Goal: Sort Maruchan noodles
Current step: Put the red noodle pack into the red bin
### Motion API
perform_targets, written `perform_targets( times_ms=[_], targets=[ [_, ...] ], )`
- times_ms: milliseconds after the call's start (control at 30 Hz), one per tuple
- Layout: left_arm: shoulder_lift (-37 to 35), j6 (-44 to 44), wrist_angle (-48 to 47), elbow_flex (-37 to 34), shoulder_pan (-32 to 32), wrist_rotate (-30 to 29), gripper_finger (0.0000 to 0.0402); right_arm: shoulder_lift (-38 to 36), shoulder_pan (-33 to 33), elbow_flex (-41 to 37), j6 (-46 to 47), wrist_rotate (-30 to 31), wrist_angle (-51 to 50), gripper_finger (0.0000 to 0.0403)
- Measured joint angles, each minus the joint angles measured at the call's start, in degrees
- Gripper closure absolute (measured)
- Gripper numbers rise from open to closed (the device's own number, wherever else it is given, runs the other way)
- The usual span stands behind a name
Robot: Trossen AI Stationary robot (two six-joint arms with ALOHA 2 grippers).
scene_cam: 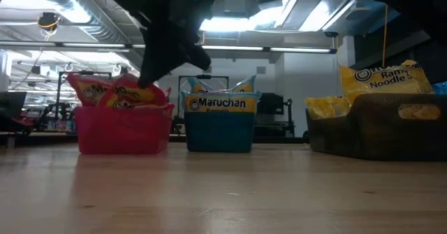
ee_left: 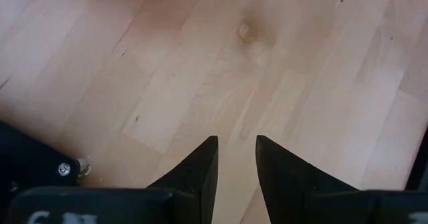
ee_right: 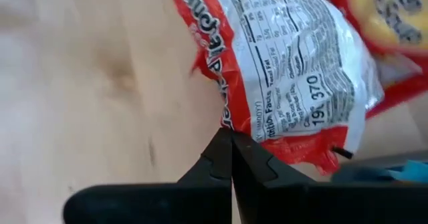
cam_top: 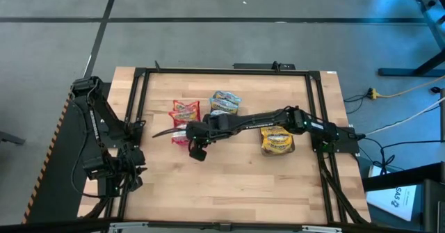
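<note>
Wide wooden tabletop [cam_top: 229,191] fills the overhead view, framed in black rails. The right arm [cam_top: 278,118] stretches clear across it from the right edge toward the left-centre; the left arm [cam_top: 97,139] waits folded at the left edge, off the action.

Three bins stand in the middle of the tabletop. Over on the right, the grey bin [scene_cam: 380,126] is heaped with yellow packets [scene_cam: 380,77]. In the centre, the teal bin [scene_cam: 218,129] carries light-blue packets [cam_top: 224,102], the Maruchan name readable on one from table height. On the left, the pink bin [scene_cam: 122,128] is stacked with red packets [cam_top: 185,111].

Right hand [ee_right: 231,138] now: fingers pressed fully together, tips sitting against the edge of a red packet [ee_right: 287,63] that lies label-back up, nutrition panel showing. Whether that edge is actually pinched between the tips or merely touched, I cannot tell. From the overhead camera this hand [cam_top: 197,149] sits just beside the pink bin's near side; from table height the arm comes down right over that bin.

Left hand [ee_left: 237,158]: fingers parted with a narrow gap, nothing between them, bare wood underneath and a sliver of something red at the far edge of its view.
</note>
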Motion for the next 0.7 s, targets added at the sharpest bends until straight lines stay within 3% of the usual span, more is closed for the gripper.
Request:
perform_targets(
  times_ms=[233, 433, 700],
  targets=[
    [0.0, 0.0, 0.3, 0.0, 0.0, 1.6, 0.0306, -0.3, -0.5, 0.1, 1.8, -0.9, 1.8, 0.0386],
    [0.0, -0.1, 0.3, 0.0, 0.0, 3.1, 0.0306, -0.4, -0.5, 2.5, 2.0, -2.6, 2.7, 0.0345],
    [0.0, -0.1, 0.4, 0.0, 0.0, 3.1, 0.0306, -1.4, -0.5, 5.9, 1.6, 2.4, 3.0, 0.0298]
  ],
)
